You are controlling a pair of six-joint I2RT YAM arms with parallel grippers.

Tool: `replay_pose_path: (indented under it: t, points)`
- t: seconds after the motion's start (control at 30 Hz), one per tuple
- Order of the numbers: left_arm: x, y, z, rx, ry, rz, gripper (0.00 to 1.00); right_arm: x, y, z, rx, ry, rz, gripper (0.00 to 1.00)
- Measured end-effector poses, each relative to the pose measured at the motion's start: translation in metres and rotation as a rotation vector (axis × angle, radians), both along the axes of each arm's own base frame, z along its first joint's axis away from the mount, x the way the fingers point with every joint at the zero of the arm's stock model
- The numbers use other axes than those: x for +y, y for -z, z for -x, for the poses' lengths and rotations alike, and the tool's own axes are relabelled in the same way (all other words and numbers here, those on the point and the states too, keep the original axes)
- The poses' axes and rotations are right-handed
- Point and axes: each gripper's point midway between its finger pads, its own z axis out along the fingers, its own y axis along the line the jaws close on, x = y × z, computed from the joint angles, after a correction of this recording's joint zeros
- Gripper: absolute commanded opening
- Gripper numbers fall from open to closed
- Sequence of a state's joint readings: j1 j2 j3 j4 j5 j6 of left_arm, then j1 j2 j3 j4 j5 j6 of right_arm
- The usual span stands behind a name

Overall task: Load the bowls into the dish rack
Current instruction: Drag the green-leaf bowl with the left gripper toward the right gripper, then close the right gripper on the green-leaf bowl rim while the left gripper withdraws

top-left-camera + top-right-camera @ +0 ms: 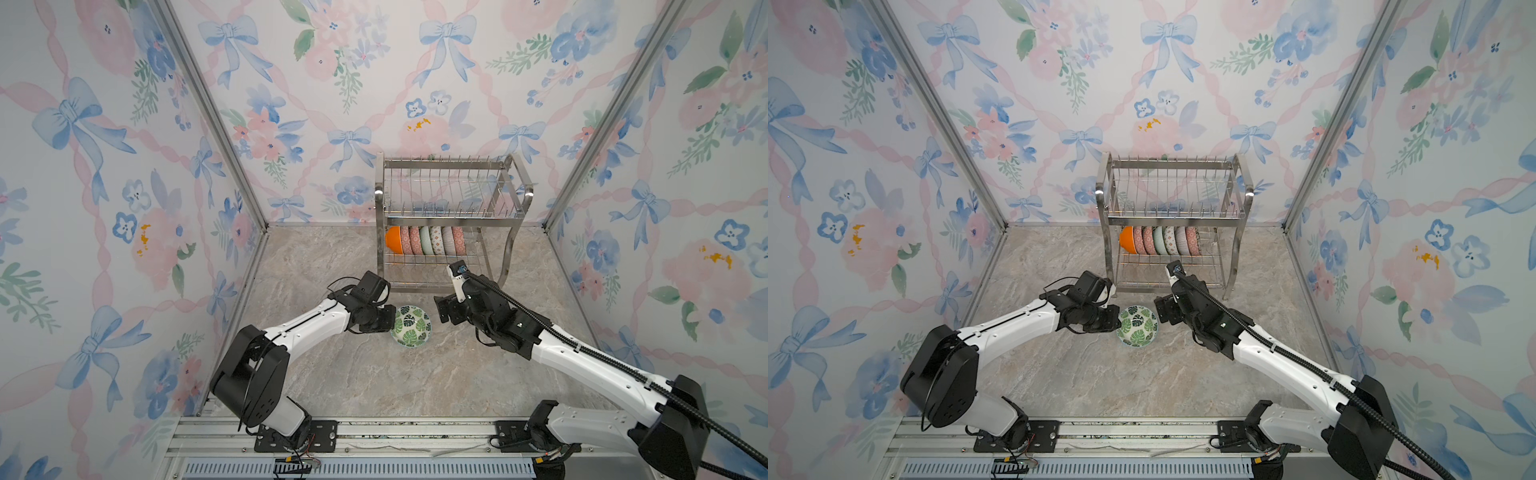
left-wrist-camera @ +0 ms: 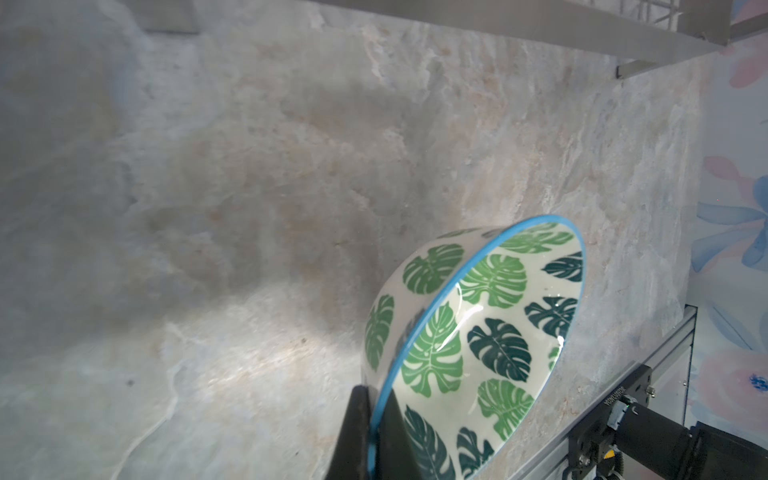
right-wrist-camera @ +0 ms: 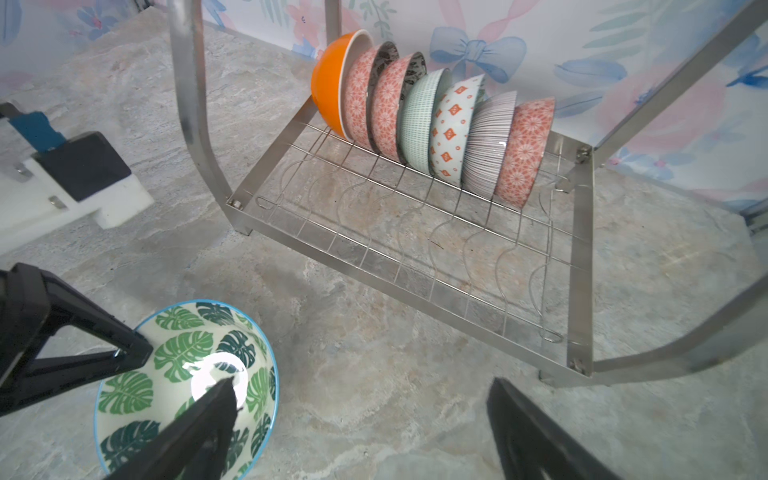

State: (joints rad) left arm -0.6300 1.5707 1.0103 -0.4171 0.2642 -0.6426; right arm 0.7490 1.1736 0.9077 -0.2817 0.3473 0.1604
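A white bowl with green and dark leaves and a blue rim [image 1: 411, 326] [image 1: 1137, 326] [image 2: 490, 332] [image 3: 187, 386] is tilted just in front of the dish rack [image 1: 446, 164] [image 1: 1169, 165] [image 3: 582, 257]. My left gripper [image 1: 392, 322] [image 1: 1117, 322] [image 2: 376, 415] is shut on that bowl's rim, one finger inside and one outside. To the bowl's right my right gripper [image 1: 442, 309] [image 1: 1160, 309] [image 3: 361, 382] stands open, holding nothing. Several bowls [image 1: 428, 241] [image 1: 1160, 240] [image 3: 432, 124] stand on edge in the rack's lower tier, an orange one [image 1: 392, 240] [image 3: 332, 79] at the left end.
The rack stands against the flowered back wall [image 1: 374, 104] on the marbled table [image 1: 353, 374]. Its curved side legs [image 3: 191, 124] reach the table near both grippers. An aluminium rail [image 1: 374, 432] with the arm bases runs along the front edge.
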Motion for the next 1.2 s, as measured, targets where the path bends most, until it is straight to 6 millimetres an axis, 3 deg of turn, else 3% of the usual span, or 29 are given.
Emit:
replay_pose_path:
  t: [0.37, 0.63, 0.8, 0.9, 1.0, 1.2]
  points:
    - [-0.054, 0.021, -0.023, 0.024, 0.056, -0.029, 0.03, -0.027, 0.022, 0.005, 0.074, 0.056, -0.017, 0.97]
    - [-0.079, 0.017, -0.036, 0.003, 0.079, -0.004, 0.24, -0.033, 0.027, 0.007, 0.105, 0.069, -0.041, 0.97]
    - [-0.081, 0.013, -0.039, -0.010, 0.082, 0.004, 0.43, -0.035, 0.032, 0.009, 0.121, 0.072, -0.047, 0.96]
    - [-0.081, 0.009, -0.040, -0.024, 0.084, 0.007, 0.65, -0.034, 0.033, 0.010, 0.126, 0.068, -0.057, 0.97]
    - [-0.075, -0.007, -0.043, -0.053, 0.076, 0.026, 0.95, -0.033, 0.033, 0.011, 0.131, 0.067, -0.067, 0.96]
    - [-0.032, -0.059, -0.054, -0.156, -0.013, 0.089, 0.98, -0.027, 0.036, 0.012, 0.152, 0.062, -0.091, 0.96]
